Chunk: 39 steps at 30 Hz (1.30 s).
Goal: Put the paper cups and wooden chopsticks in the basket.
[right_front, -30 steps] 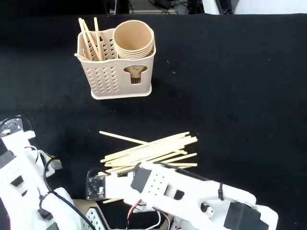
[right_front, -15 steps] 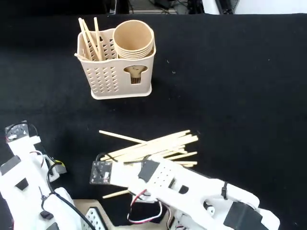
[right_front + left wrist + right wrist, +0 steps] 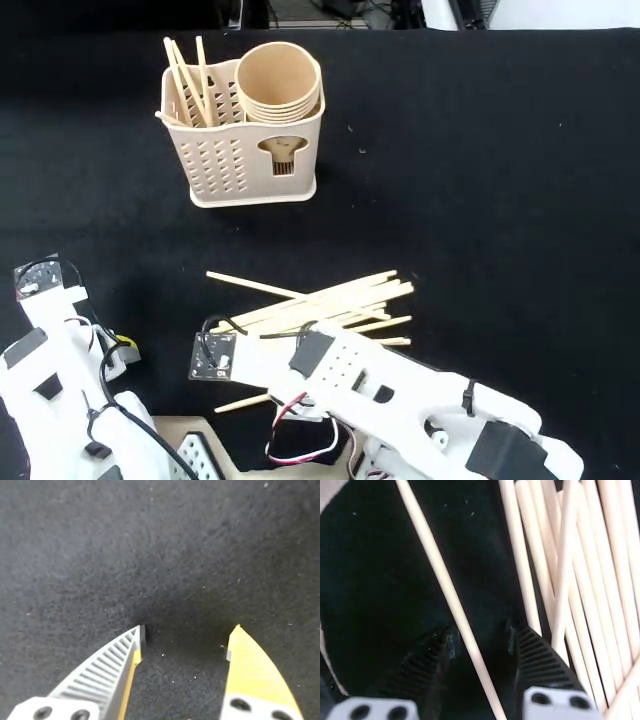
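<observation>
One basket [image 3: 245, 165] holds one nested stack of paper cups [image 3: 279, 78] and at least three upright chopsticks [image 3: 202, 70]; roughly ten loose chopsticks [image 3: 350, 295] lie on the tabletop [image 3: 500, 200].

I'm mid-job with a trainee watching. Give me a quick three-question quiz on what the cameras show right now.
1. True or false: the paper cups sit stacked inside the basket.
2. What lies between the open fingers of the right hand?
A. one chopstick
B. a cup
C. nothing at all
3. Which hand hangs open over bare table, with nothing between its fingers?

Key
1. True.
2. A.
3. The left hand.
</observation>
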Each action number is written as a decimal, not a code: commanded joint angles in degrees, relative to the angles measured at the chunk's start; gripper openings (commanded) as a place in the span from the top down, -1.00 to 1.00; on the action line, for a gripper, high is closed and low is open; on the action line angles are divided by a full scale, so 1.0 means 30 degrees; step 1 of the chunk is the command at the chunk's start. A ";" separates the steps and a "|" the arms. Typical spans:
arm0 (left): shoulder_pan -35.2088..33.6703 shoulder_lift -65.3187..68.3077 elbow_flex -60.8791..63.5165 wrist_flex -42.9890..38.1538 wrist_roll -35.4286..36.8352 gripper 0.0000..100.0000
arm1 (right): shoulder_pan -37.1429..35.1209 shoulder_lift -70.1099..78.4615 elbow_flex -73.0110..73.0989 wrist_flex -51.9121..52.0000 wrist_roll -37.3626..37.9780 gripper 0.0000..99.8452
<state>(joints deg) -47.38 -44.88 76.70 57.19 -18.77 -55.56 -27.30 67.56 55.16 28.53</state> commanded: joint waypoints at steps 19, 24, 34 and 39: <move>0.0220 -0.0147 0.0015 -0.0410 0.0176 0.44 | 0.0762 -0.0044 -0.2418 0.0264 0.0147 0.60; 0.0220 -0.0147 0.0015 -0.0410 0.0176 0.44 | 0.0527 0.0044 -0.2300 0.1524 0.1875 0.60; 0.0220 -0.0147 0.0044 -0.0410 0.0176 0.44 | 0.0557 0.0103 -0.1158 -0.0645 0.2930 0.45; 0.0220 -0.0147 0.0044 -0.0410 0.0176 0.44 | 0.0557 0.0103 -0.0396 -0.0996 0.3487 0.45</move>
<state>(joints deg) -47.38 -44.88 76.70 57.10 -18.77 -53.63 -27.21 65.80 53.23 36.97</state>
